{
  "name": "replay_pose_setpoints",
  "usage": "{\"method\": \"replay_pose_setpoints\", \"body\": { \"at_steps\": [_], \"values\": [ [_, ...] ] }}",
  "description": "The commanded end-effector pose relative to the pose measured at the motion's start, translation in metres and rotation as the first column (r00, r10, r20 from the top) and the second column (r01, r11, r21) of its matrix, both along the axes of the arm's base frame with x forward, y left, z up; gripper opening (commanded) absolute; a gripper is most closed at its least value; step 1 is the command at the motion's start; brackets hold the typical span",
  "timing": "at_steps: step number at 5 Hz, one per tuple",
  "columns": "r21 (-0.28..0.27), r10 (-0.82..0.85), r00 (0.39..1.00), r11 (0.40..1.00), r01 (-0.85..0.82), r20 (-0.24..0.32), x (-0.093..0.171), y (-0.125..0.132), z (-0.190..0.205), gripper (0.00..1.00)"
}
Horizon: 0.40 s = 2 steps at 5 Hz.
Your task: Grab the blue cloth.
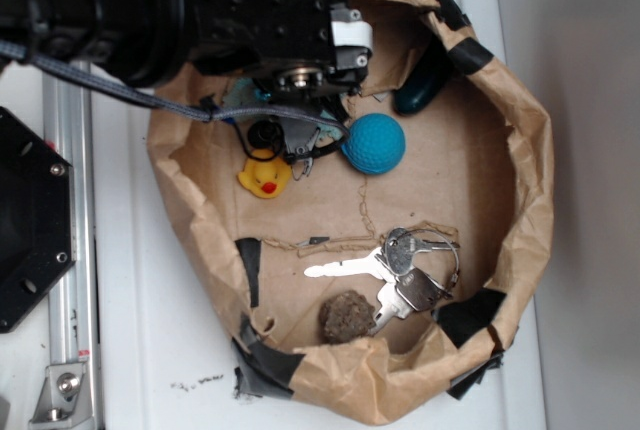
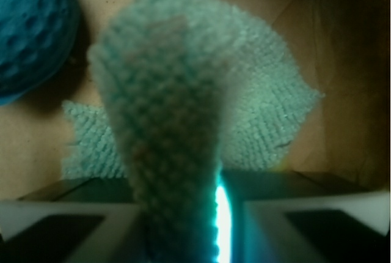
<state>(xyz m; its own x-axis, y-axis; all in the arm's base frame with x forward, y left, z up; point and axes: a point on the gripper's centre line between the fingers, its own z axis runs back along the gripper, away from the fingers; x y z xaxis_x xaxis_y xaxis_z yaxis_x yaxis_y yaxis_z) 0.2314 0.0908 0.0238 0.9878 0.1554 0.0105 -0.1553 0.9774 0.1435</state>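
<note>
Teal terry fills my wrist view: the blue cloth (image 2: 177,128) is bunched into a ridge running straight up out of the gripper (image 2: 183,238), which looks clamped on that fold, with the rest draped on the paper bag (image 1: 520,180) floor beside the blue ball (image 2: 30,30). My worry is it's only a thin pinch, so the fold could slip out on the lift.

Duck (image 1: 265,174) and ball (image 1: 374,143) inside paper bag (image 1: 520,200).
</note>
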Motion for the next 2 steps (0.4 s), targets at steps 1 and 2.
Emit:
{"method": "replay_pose_setpoints", "body": {
  "at_steps": [1, 2],
  "values": [
    [0.026, -0.024, 0.997, 0.999, 0.022, 0.077, 0.009, 0.0, 0.052, 0.0],
    [-0.081, -0.146, 0.984, 0.985, 0.155, 0.099, 0.029, -0.039, 0.102, 0.0]
  ]
}}
